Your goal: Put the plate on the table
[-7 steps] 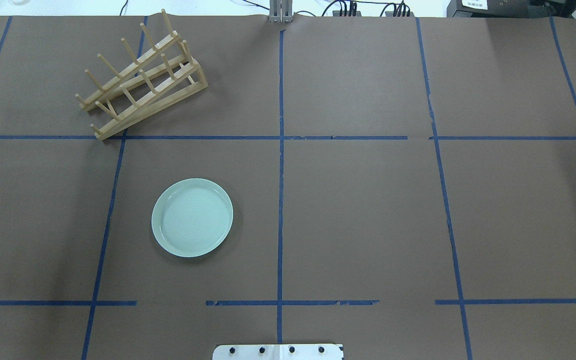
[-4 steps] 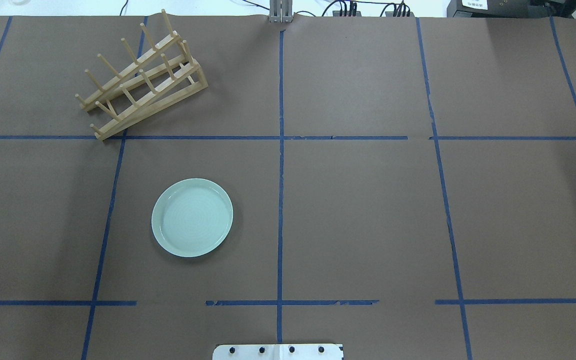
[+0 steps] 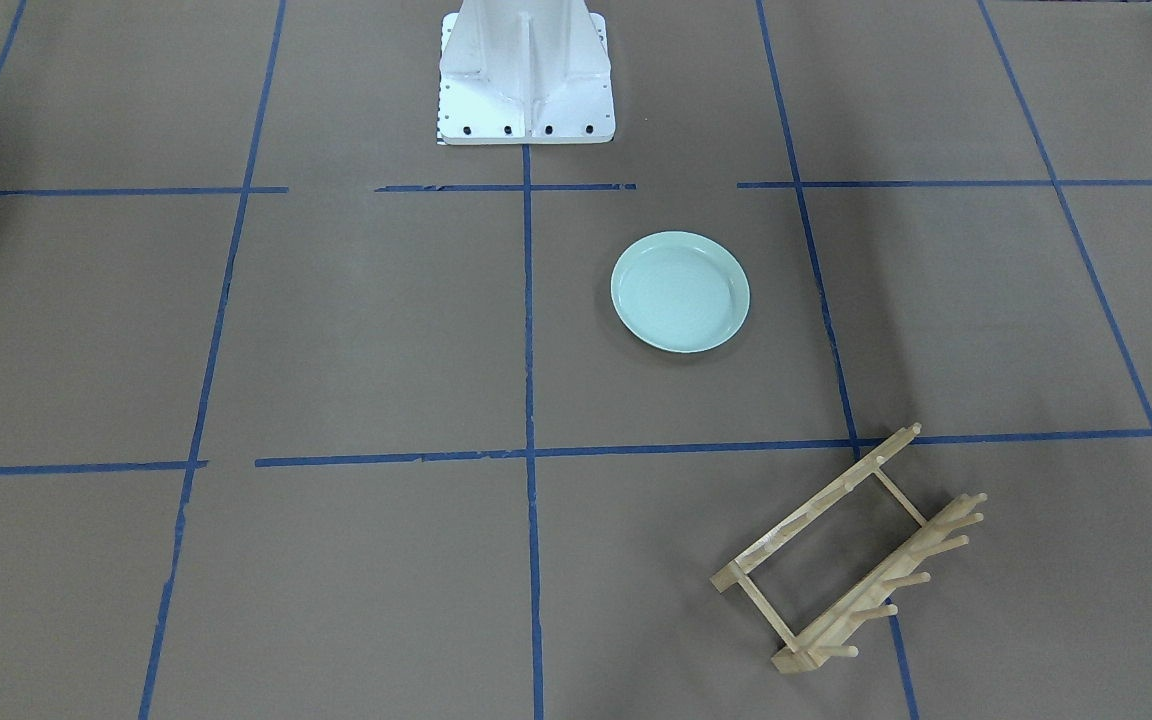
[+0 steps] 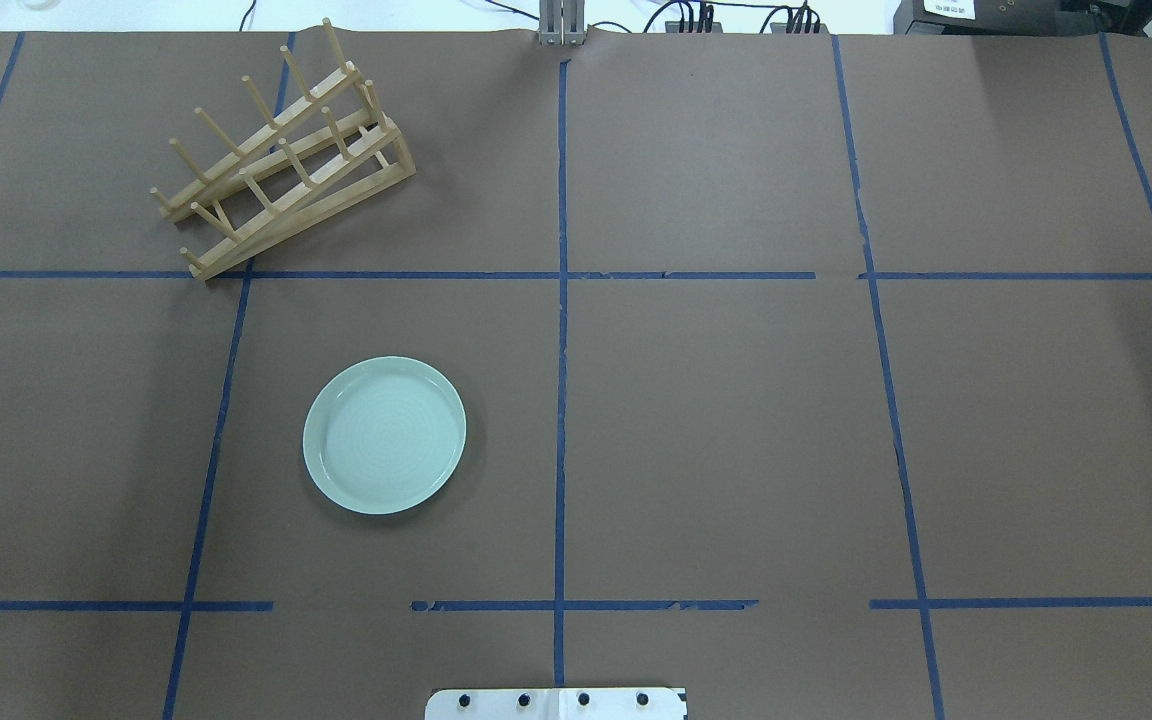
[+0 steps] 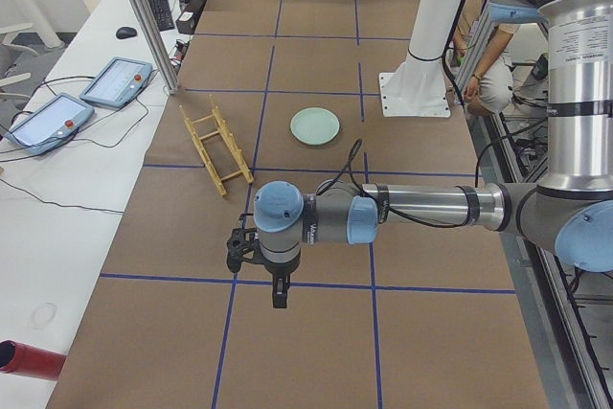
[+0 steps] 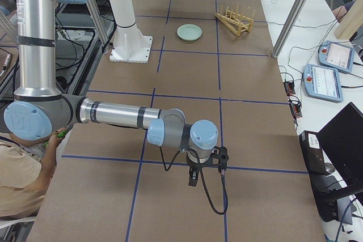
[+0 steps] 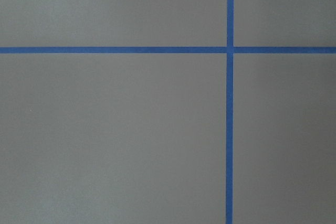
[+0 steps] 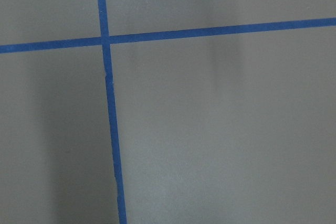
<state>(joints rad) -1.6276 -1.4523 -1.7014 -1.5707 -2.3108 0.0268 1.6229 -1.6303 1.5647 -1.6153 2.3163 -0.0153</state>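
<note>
The pale mint-green plate (image 4: 384,435) lies flat and upright on the brown table (image 4: 736,420), left of the centre tape line; it also shows in the front view (image 3: 680,291) and the side views (image 5: 315,126) (image 6: 189,32). No gripper touches it. My left gripper (image 5: 279,294) hangs over the table's left end, far from the plate; I cannot tell if it is open. My right gripper (image 6: 193,178) hangs over the right end; I cannot tell its state either. Both wrist views show only bare table (image 7: 115,129) (image 8: 220,129) with blue tape.
A light wooden peg rack (image 4: 281,155) (image 3: 846,560) stands empty at the far left of the table, beyond the plate. The white bolted pedestal base (image 3: 526,75) sits at the robot's edge. Tablets and cables lie on the far white bench (image 5: 115,79).
</note>
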